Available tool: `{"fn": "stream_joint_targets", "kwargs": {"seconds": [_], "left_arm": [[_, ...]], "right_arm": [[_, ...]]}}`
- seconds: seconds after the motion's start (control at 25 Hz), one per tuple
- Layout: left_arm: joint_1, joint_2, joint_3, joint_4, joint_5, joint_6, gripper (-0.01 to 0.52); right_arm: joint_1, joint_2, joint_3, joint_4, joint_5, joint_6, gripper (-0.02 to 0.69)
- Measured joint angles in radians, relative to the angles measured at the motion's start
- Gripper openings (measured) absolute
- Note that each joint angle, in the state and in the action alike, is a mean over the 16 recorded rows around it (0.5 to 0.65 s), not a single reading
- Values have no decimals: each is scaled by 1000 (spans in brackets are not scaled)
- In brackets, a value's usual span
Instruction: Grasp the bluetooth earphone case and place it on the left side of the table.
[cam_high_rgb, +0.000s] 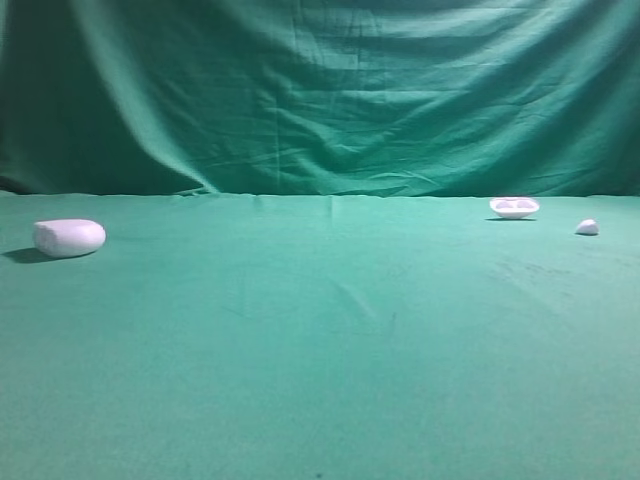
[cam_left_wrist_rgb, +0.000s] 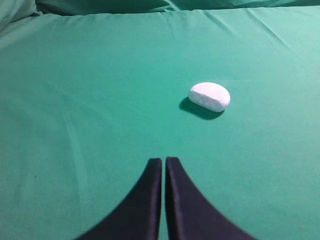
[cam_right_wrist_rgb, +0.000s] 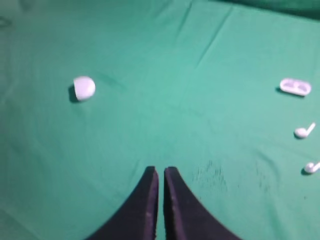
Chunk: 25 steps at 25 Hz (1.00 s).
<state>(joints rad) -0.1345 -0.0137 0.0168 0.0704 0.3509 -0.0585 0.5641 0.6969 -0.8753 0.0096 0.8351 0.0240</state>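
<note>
The white pebble-shaped bluetooth earphone case lies on the far left of the green-cloth table. In the left wrist view the case rests ahead and to the right of my left gripper, which is shut and empty, well short of it. In the right wrist view the case lies far ahead to the left of my right gripper, also shut and empty. Neither gripper shows in the exterior high view.
A shallow white dish with two hollows and a tiny white bud lie at the right. The right wrist view shows the dish and two earbuds. A draped green curtain hangs behind.
</note>
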Motion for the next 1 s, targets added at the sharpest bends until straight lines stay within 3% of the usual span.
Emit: {"fn": "stream_joint_targets", "kwargs": {"seconds": [0.56, 1.0], "left_arm": [[0, 0, 0, 0, 0, 0, 0], [0, 0, 0, 0, 0, 0, 0]], "right_arm": [[-26, -221, 187, -26, -112, -27, 0], [-271, -391, 473, -45, -354, -28, 0]]}}
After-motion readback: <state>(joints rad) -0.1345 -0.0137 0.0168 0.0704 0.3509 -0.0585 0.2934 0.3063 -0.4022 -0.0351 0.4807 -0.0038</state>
